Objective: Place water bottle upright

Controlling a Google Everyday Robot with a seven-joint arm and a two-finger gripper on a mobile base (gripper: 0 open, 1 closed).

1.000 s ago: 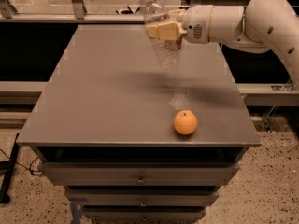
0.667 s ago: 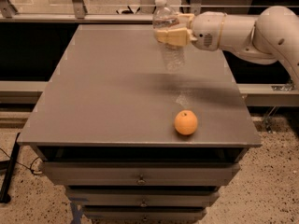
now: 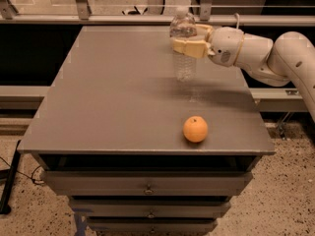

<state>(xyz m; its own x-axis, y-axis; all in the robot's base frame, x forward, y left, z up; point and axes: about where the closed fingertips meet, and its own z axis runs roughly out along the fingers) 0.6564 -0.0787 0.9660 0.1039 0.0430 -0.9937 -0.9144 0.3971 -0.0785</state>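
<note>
The water bottle [image 3: 183, 58] is a clear ribbed plastic bottle standing upright at the far right part of the grey table [image 3: 108, 97], its base at or just above the surface. My gripper [image 3: 186, 45] comes in from the right on a white arm [image 3: 261, 58] and is shut on the bottle's upper middle, with tan fingers [image 3: 189, 48] wrapped around it. The bottle's cap end reaches the far table edge line.
An orange [image 3: 195, 129] lies near the table's front right. Drawers [image 3: 147, 186] sit below the tabletop. A rail and glass barrier [image 3: 123, 18] run behind the table. The floor is speckled on the right.
My gripper has moved the bottle to the right and lower, bringing it down toward the tabletop. The bottle has turned from leaning to upright in the grip. The orange has not moved.
</note>
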